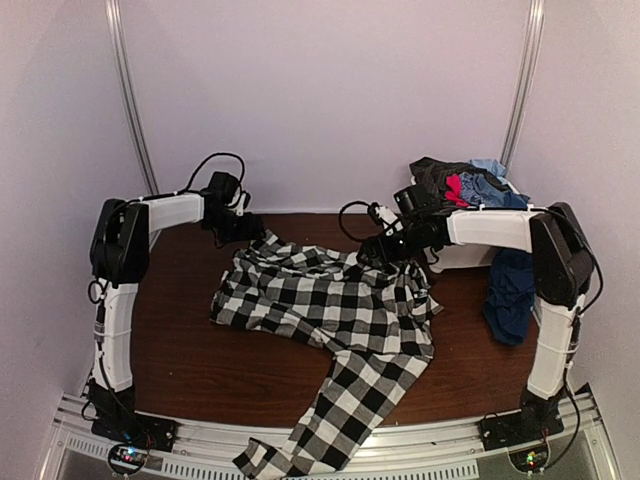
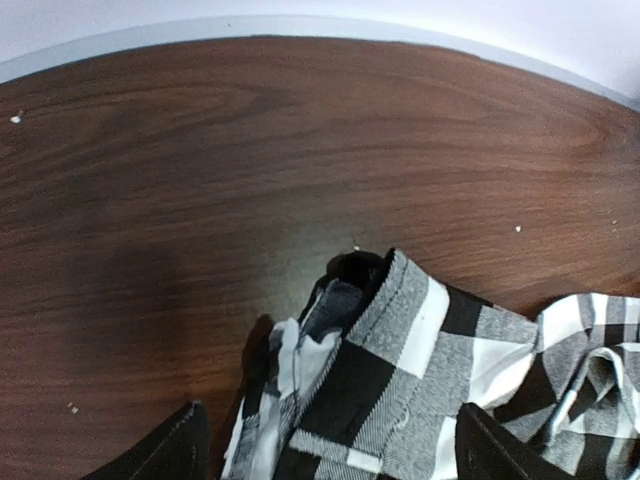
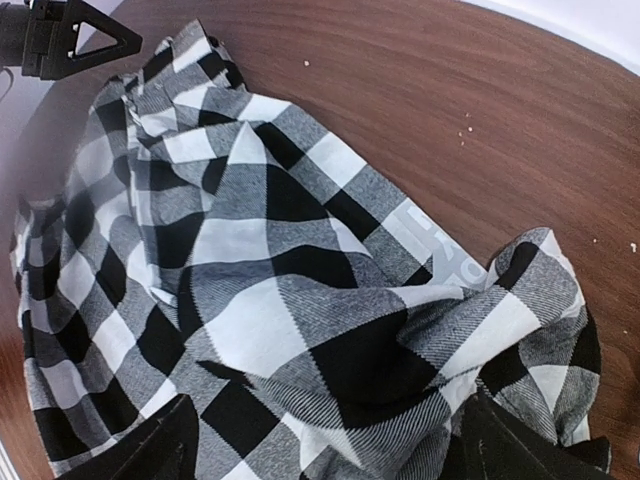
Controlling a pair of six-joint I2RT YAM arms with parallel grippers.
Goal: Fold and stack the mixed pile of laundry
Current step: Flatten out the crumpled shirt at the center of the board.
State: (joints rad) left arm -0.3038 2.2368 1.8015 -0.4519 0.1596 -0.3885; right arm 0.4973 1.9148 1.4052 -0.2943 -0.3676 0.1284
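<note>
A black-and-white checked shirt lies spread across the middle of the table, one part trailing over the near edge. My left gripper stands open at its far left corner. In the left wrist view that corner lies loose between the wide-apart fingers. My right gripper hangs open over the shirt's far right part. The right wrist view shows rumpled checked cloth with white lettering below the spread fingertips. The rest of the mixed laundry pile sits at the back right.
The pile of dark grey, red and light blue pieces fills a white bin. A long navy blue piece hangs down the bin's side onto the table. Bare brown tabletop shows on the left. White walls close the back and sides.
</note>
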